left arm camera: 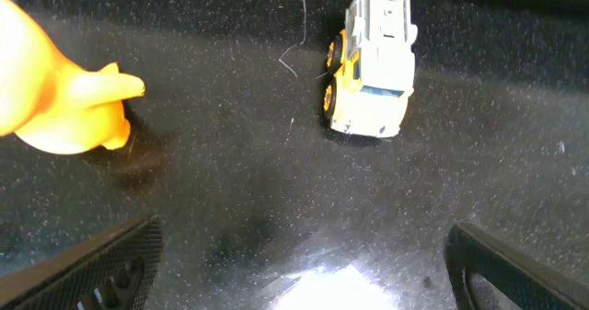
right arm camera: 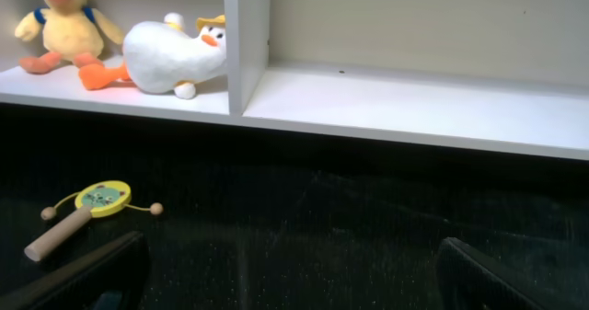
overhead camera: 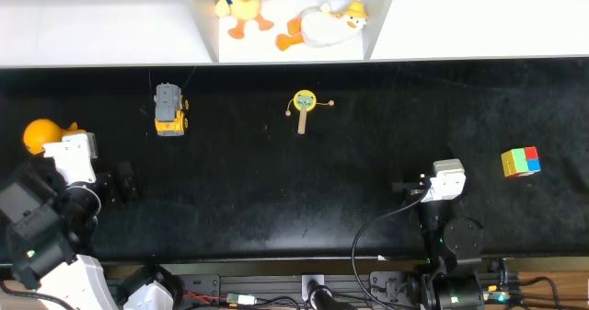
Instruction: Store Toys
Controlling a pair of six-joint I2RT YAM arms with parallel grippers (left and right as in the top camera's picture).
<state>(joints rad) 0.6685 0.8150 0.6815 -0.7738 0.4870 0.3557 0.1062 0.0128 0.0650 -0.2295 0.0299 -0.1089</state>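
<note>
On the black worktop (overhead camera: 276,181) lie a truck (overhead camera: 168,109), rattle (overhead camera: 303,104), cube (overhead camera: 520,162) and orange duck (overhead camera: 41,135), well apart. A yellow plush (overhead camera: 243,2) and white plush (overhead camera: 322,25) sit in the middle bay of the shelf (overhead camera: 101,20). Left claw (left arm camera: 299,273) and right claw (right arm camera: 299,278) gape wide, empty.

Bright o/head light; glare patch on blk tabletop (left arm camera: 322,287); shelf (overhead camera: 101,25) washed out.
</note>
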